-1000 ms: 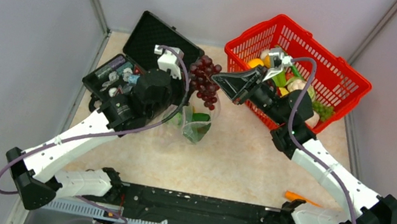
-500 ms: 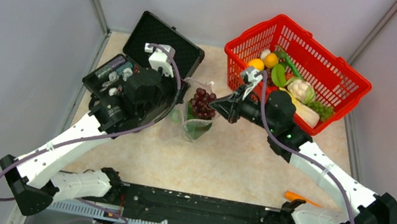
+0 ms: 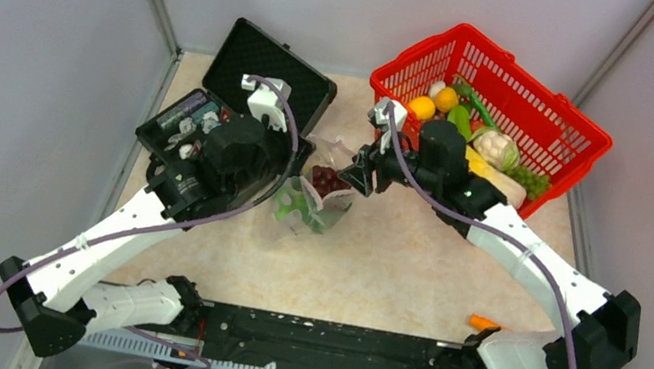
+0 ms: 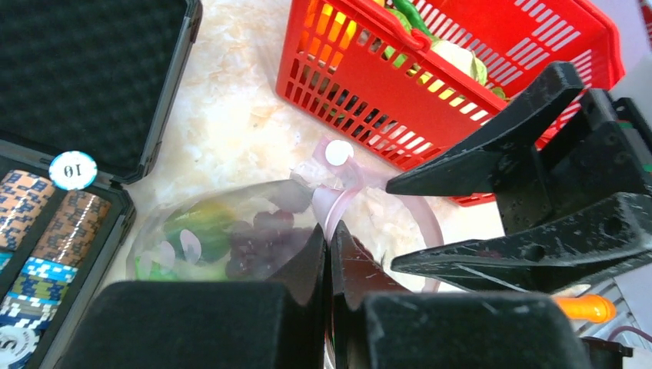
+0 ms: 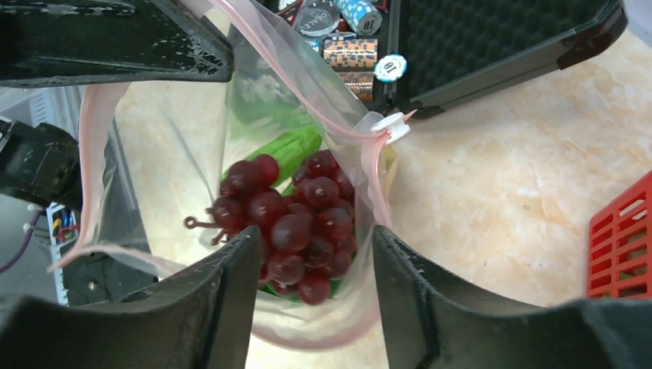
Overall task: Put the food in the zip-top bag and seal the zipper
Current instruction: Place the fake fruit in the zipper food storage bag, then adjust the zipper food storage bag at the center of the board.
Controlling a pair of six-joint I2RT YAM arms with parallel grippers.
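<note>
Both reaching inward, left gripper [image 4: 329, 240] pinching bag [image 4: 223, 231], right gripper [image 5: 314, 244] parted over grapes [image 5: 296, 215]

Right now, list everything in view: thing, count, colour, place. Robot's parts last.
zip-top bag: one, clear, table centre, mouth open.
zipper: one, pink, along the bag's mouth.
grapes: one bunch, dark purple, inside the bag.
cucumber: one, green, inside the bag beside the grapes.
basket: one, red, back right.
citrus: two, yellow-orange, in the basket.
other food: several pieces, green and white, in the basket.
case: one, black, open, back left.
orange piece: one, by the right arm's base.
left end effector: one, black, shut on the bag's mouth edge.
right end effector: one, black, open over the bag's mouth.
</note>
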